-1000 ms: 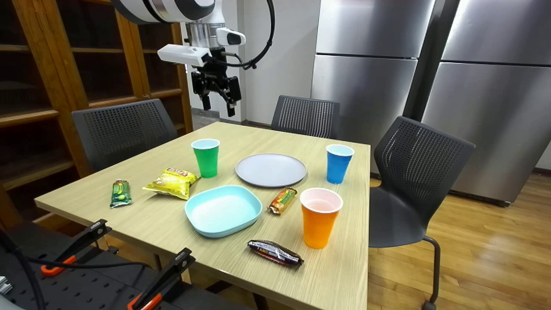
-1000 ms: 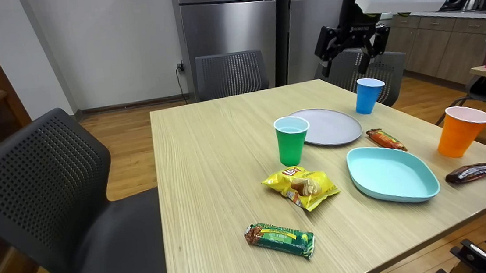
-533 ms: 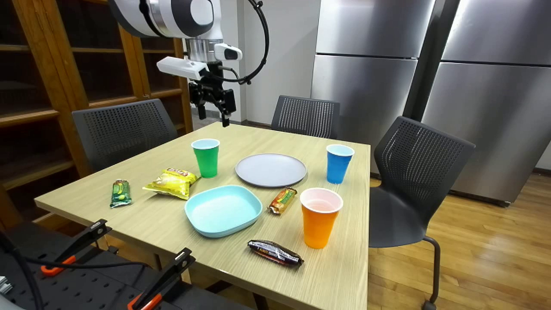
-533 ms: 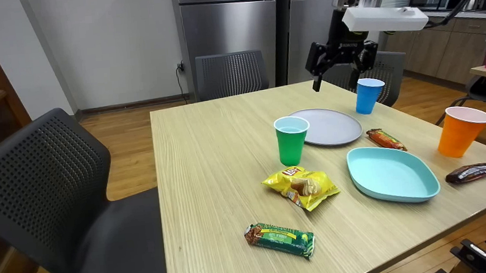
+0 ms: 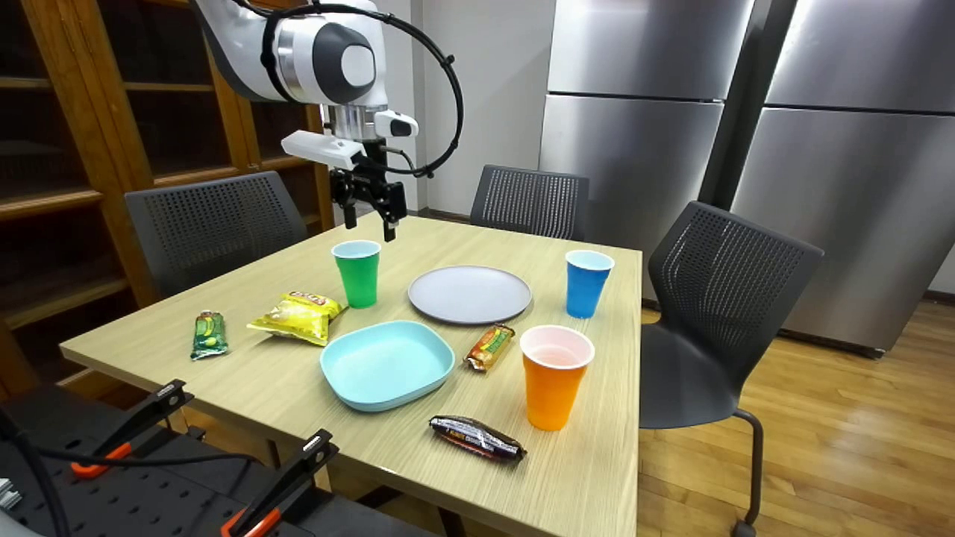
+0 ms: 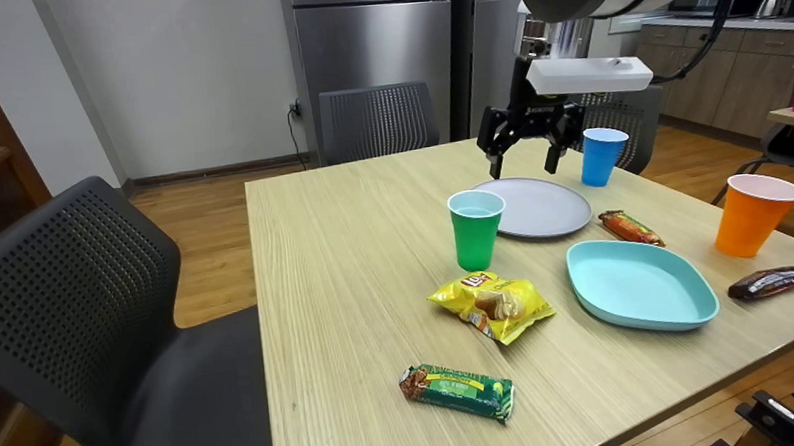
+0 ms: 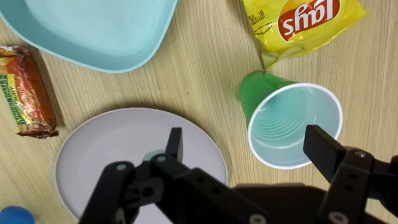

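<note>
My gripper (image 5: 370,224) hangs above the table, open, its fingers wide apart with nothing between them. The green cup (image 5: 358,276) stands upright close by. In the wrist view one finger (image 7: 321,149) overlaps the mouth of that cup (image 7: 289,124), and the opposite one appears over the grey plate (image 7: 136,130). No contact shows. Beside the cup lies a yellow chip bag (image 6: 496,305). A turquoise tray (image 6: 639,284) sits past the plate, with an orange-red snack bar (image 5: 489,347) next to it.
A blue cup (image 5: 587,283) and an orange cup (image 5: 553,377) stand towards one table side. A dark-wrapped bar (image 5: 477,438) and a green bar (image 6: 458,393) lie near the edges. Black chairs (image 6: 98,335) surround the table. Clamps (image 5: 283,485) sit at the arm's base.
My gripper has come down steadily from well above the table towards the area of the green cup and plate, staying open. The things on the table have not moved.
</note>
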Controlling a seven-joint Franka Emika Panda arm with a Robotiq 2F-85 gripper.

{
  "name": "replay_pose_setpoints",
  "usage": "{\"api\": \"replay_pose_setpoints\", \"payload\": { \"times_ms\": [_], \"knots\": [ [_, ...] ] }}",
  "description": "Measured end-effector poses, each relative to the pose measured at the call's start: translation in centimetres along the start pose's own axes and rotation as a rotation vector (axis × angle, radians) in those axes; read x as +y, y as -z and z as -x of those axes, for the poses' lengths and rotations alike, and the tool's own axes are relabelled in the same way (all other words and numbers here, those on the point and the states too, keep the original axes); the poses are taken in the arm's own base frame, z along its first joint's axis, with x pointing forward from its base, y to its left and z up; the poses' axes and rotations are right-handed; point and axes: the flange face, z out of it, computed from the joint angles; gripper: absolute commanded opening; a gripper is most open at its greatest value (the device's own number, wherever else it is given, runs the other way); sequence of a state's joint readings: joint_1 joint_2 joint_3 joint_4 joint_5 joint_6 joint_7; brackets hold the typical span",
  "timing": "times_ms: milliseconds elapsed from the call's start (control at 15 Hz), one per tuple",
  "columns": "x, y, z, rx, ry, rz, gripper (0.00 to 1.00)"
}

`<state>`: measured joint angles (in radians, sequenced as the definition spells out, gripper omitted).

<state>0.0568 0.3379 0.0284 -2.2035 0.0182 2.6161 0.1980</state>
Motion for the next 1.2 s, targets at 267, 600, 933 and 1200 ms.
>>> {"api": "replay_pose_setpoints", "payload": {
  "times_ms": [267,600,933,1200],
  "knots": [
    [-0.4,-1.5,-1.2,-0.007,0.003,0.0,1.0],
    [-1.1,-3.7,-2.2,-0.022,0.01,0.001,1.0],
    [-1.9,-5.8,-2.7,-0.039,0.021,0.003,1.0],
    [-2.3,-6.6,-3.0,-0.043,0.029,0.006,0.65]
  ]
}}
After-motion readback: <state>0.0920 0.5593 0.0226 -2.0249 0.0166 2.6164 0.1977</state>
